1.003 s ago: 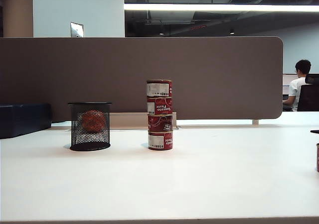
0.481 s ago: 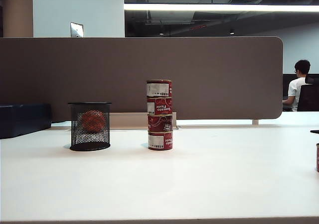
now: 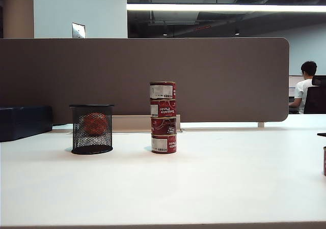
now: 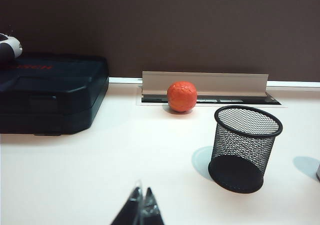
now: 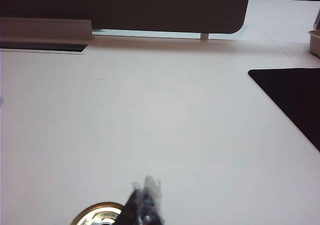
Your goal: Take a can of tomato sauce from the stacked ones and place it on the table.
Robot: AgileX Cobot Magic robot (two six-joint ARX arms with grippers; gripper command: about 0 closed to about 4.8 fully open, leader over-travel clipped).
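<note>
Stack: you see the stacked ones (image 3: 163,117) standing four tins high on the table (image 3: 204,183), upright and in line, near the middle and in front of the brown partition (image 3: 204,76).
Can on table: a can of tomato sauce (image 3: 324,161) shows only as a sliver at the right edge of the exterior view, resting on the white top; its gold lid (image 5: 97,215) lies just beside the right gripper.
Left gripper (image 4: 142,205): low over the table, fingertips pressed together, holding nothing.
Right gripper (image 5: 145,197): low over bare table, tips pressed together, empty.
Mesh cup (image 3: 92,129): upright, left of the stack, well apart from it.
Orange ball (image 4: 182,96): behind the cup, against the grey rail (image 4: 205,83).
Dark case (image 4: 50,92): at the far left.
Black mat (image 5: 295,97): flat on the right side.
</note>
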